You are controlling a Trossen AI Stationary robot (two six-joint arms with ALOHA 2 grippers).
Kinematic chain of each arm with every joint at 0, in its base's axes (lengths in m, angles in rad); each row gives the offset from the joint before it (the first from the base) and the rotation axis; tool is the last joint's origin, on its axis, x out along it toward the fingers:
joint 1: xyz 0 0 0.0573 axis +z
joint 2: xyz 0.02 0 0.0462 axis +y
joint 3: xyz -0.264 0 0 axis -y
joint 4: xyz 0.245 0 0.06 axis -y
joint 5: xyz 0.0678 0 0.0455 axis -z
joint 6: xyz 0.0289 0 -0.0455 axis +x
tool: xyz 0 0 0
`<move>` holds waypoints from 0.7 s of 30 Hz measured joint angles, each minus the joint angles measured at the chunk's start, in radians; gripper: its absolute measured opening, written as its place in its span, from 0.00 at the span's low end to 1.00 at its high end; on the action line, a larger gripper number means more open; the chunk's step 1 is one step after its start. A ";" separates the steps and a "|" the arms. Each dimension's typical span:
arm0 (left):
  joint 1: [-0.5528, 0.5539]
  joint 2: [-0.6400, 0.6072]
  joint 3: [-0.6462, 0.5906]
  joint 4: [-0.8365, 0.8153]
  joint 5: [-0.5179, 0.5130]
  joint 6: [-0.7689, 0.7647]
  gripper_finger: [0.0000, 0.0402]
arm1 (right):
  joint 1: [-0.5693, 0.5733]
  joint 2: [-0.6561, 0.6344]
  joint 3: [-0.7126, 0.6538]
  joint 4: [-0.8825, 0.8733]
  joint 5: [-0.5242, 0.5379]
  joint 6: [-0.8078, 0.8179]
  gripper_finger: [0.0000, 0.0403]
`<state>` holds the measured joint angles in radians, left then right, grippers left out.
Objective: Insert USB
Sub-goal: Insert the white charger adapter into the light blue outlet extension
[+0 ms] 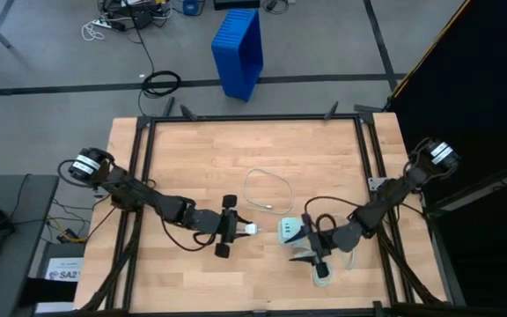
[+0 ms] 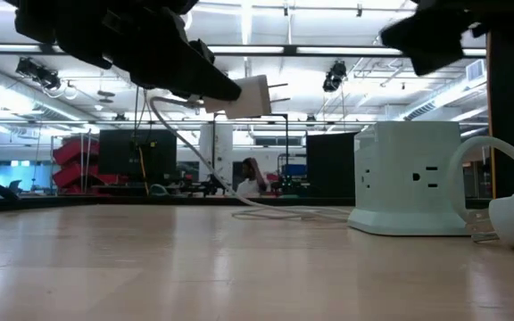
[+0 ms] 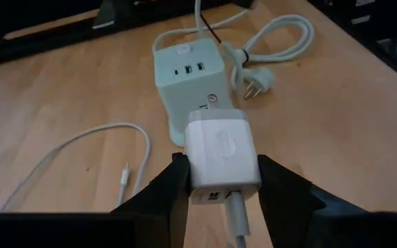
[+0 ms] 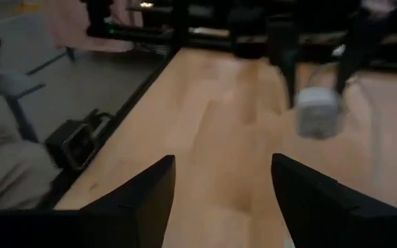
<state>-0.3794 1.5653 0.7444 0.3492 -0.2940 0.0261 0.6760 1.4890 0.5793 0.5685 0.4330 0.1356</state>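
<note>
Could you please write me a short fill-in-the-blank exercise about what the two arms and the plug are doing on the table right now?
1. The left gripper is shut on a white ____ adapter.
2. The adapter is held ____ the table, not resting on it.
3. The right gripper has its fingers ____.
4. The pale green charger block stands ____ on the table.

Missing words: plug; above; open; upright

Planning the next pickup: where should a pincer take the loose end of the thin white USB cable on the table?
Grip the USB's small plug just behind its tip, coming down from above, fingers across its narrow sides. It lies flat on the table, and the cable behind it is thin and probably too limp to steer.
</note>
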 joint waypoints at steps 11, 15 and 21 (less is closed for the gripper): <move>0.004 0.045 0.000 0.048 0.045 0.015 0.30 | -0.013 0.016 0.000 -0.090 0.093 0.055 0.54; 0.007 0.045 0.000 0.048 0.045 0.014 0.30 | -0.017 -0.025 0.000 -0.140 0.131 0.078 0.58; 0.008 0.045 0.000 0.040 0.045 0.014 0.30 | -0.015 -0.109 0.000 -0.208 0.132 0.116 0.66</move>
<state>-0.3717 1.6108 0.7445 0.3895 -0.2486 0.0406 0.6610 1.3801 0.5797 0.3601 0.5648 0.2513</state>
